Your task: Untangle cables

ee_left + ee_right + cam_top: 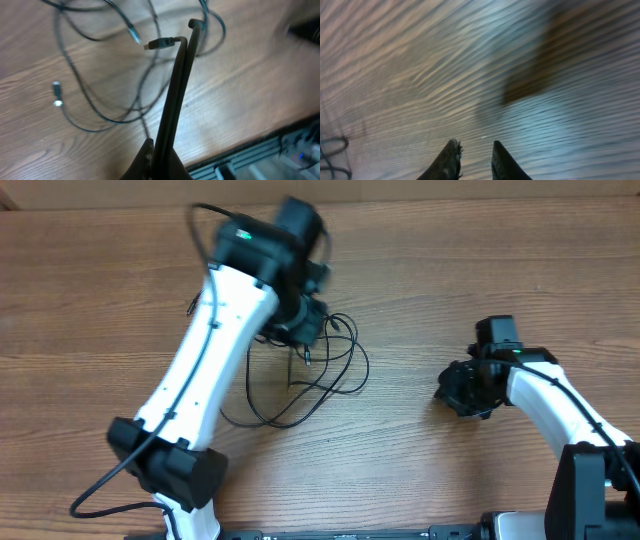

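Several thin black cables (318, 375) lie in loose, overlapping loops on the wooden table, just right of my left arm. My left gripper (298, 328) hangs over the top of the tangle. In the left wrist view it (160, 146) is shut on the cables: two black strands (176, 85) rise from the jaws, and one ends in a small plug (156, 44). Other silver-tipped plugs (57, 95) rest on the wood. My right gripper (452, 392) stands apart to the right, low over bare wood. Its fingers (475, 149) are slightly open with nothing between them.
The cable loops (331, 152) show at the lower left edge of the right wrist view. The table's front edge and a metal rail (260, 152) lie near the left gripper's side. The left arm's own thick cable (205, 225) arcs at the back.
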